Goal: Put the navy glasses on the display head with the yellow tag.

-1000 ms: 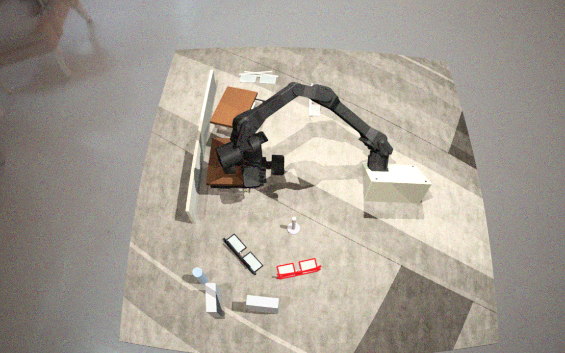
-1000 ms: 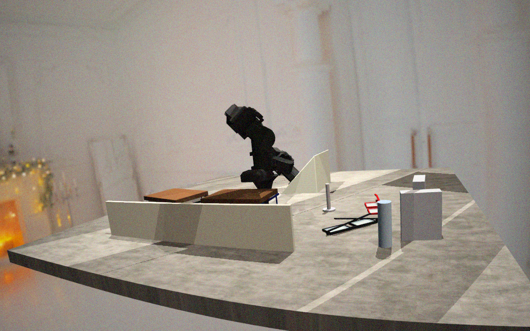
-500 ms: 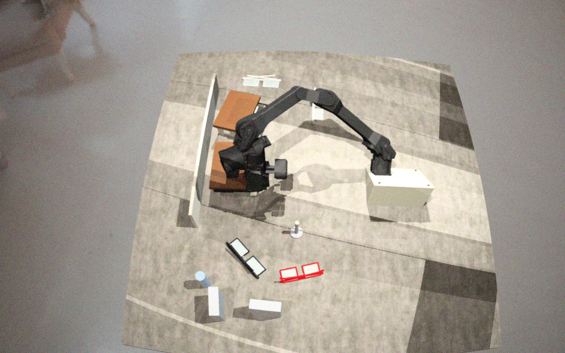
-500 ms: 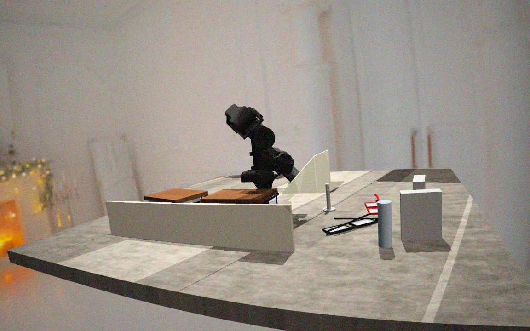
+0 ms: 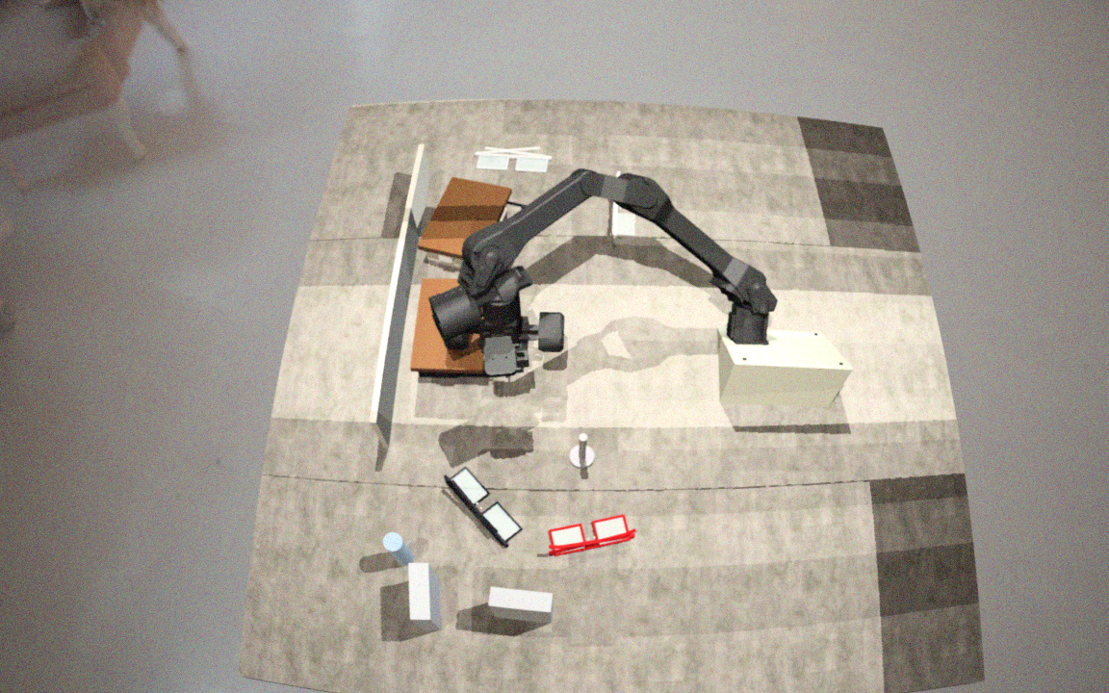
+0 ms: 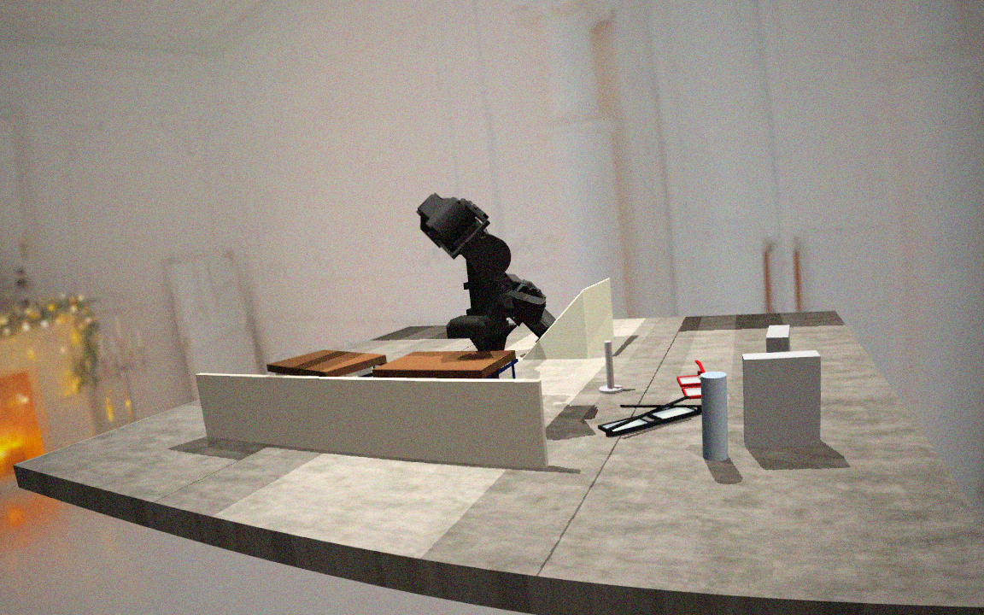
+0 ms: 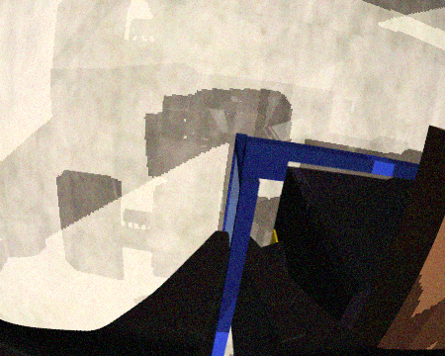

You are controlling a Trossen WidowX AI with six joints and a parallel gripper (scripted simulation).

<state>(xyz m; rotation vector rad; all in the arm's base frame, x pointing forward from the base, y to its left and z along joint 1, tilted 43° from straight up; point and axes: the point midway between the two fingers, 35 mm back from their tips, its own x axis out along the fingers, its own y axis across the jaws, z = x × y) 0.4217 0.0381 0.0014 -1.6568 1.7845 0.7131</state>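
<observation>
The navy glasses (image 7: 267,155) (image 6: 513,369) are in my gripper (image 7: 229,244), which is shut on their frame. In the wrist view one rim corner and a side bar show; the bridge and the rest are hidden by black gripper parts. A yellow sliver (image 7: 275,237) shows just behind them. The near display head, with a brown top (image 5: 436,331) (image 6: 442,364) (image 7: 442,277), is right beside the glasses and partly under my wrist. Its nose and ears are hidden, so I cannot tell whether the glasses touch it. The other head (image 5: 468,206) (image 6: 324,361) stands farther back, upright.
A low wall (image 5: 395,314) (image 6: 373,417) runs behind the heads. White glasses (image 5: 513,155), black glasses (image 5: 477,506) (image 6: 652,417) and red glasses (image 5: 590,544) lie around. A small post (image 5: 581,449) (image 6: 608,366), blue cylinder (image 5: 394,544) (image 6: 713,417) and grey blocks (image 5: 421,593) (image 5: 521,601) stand off to one side.
</observation>
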